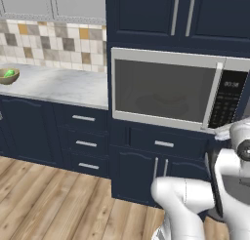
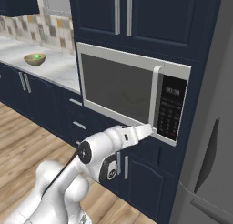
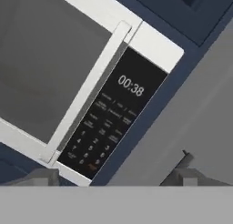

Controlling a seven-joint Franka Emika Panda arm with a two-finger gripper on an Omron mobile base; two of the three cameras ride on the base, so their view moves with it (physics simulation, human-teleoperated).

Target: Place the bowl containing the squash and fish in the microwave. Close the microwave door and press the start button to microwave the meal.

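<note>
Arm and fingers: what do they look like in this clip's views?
The arm is glossy white, built of rounded, bulbous segments with dark grey to black round joint caps and dark seams. A thin black line runs along one lower link. The gripper ends in two small, blocky dark grey fingers. No markings are readable.

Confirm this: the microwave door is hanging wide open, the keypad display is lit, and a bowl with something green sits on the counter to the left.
Not quite. The microwave door is shut, flush with the keypad panel, as the left base view shows. The display is lit, and the bowl with something green does sit on the counter to the left.
</note>
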